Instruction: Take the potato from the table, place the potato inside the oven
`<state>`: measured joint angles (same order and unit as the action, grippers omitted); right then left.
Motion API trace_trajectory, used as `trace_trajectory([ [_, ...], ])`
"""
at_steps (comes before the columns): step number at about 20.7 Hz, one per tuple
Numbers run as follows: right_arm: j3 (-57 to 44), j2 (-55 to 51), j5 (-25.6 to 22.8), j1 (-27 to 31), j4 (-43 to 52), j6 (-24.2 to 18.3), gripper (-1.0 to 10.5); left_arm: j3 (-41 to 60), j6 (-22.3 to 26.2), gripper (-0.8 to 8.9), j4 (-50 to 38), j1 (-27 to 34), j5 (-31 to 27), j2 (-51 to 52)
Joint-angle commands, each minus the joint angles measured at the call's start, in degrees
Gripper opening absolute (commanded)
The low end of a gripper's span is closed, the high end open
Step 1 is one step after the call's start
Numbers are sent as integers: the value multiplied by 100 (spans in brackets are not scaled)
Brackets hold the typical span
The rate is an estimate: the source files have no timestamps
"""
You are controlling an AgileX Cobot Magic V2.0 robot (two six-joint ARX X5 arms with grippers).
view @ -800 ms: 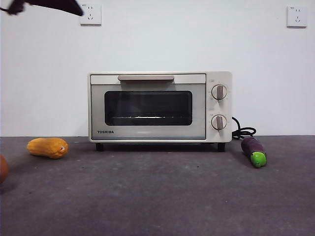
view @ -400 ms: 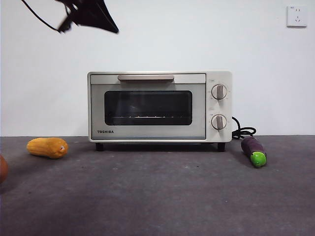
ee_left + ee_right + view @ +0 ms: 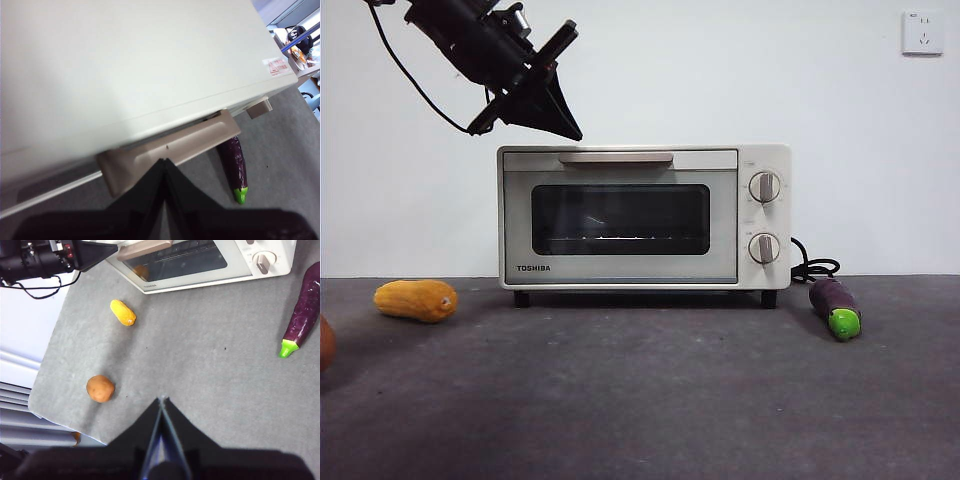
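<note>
Here the potato (image 3: 100, 388), a smooth, matte, roundish orange-brown ball, lies alone on the table (image 3: 200, 370), well apart from the oven (image 3: 644, 217) and near the table's edge; the front view shows only a sliver of it at the picture's side. The oven is a cream-white box with a dark glass door that is closed, a beige bar handle (image 3: 170, 150) and two round knobs, and a black cord (image 3: 814, 268) curls beside it. A bumpy yellow-orange corn cob (image 3: 417, 300) lies to one side of it, a glossy purple eggplant (image 3: 836, 307) with a green tip to the other. The table is flat, dark grey and faintly mottled; behind it stands a plain white wall (image 3: 720, 70) with a socket (image 3: 923, 32). The left gripper (image 3: 164, 162) hangs just above the handle, jaws pressed together, grasping nothing. The right gripper (image 3: 161, 401) hovers high over the table, jaws likewise closed and empty.
</note>
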<state>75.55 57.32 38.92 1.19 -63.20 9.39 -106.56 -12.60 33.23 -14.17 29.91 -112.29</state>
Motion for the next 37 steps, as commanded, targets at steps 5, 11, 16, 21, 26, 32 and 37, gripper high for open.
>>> trace_trajectory([
  [5,17,-2,-15,-9,7,-61,0,-17,162,-6,-354,-155,-446,-105],
  [11,17,-2,-15,-9,4,-61,0,-15,321,-6,-341,-245,-658,-133],
  [16,17,-2,-39,-9,-109,-77,1,-15,428,-6,-184,-243,-852,-251],
  [21,17,-2,-153,-9,-225,-155,1,-15,535,-6,4,-304,-855,-398],
  [26,15,-2,-188,-9,-284,-197,1,-15,931,-6,699,-407,-852,-398],
  [32,17,-4,-188,-9,-297,-197,1,-15,1591,-6,1823,-507,-955,-398],
  [37,17,-92,-201,-9,-680,-396,0,-11,1733,-6,2162,-640,-1486,-398],
])
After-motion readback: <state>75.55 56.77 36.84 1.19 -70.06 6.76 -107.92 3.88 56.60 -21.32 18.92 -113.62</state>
